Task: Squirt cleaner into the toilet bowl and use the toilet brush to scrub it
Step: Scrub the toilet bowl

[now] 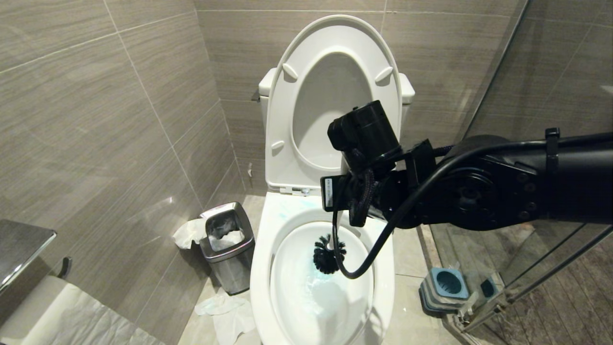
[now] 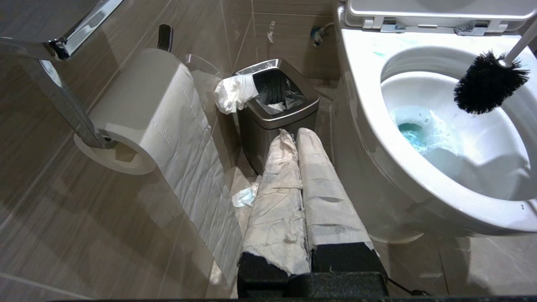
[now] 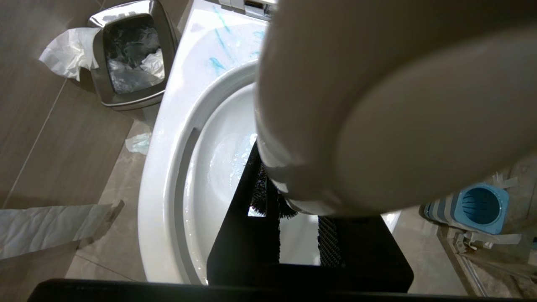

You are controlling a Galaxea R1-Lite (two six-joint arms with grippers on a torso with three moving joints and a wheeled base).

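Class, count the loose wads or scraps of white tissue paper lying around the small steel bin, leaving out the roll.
3: one wad draped over the steel bin's rim, one wad inside it, one scrap on the floor before it. More may be hidden behind it.

Showing grey-brown tiled walls (image 1: 96,96), pale floor tiles (image 1: 407,254), a steel bin (image 1: 227,244) standing beside a hanging paper roll (image 2: 138,109).

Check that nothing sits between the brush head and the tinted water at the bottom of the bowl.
Nothing visible does. The toilet brush head hangs inside the toilet bowl, above the cleaner-tinted water, with only open bowl between them. The seat is raised, and the right gripper holds the handle from above.
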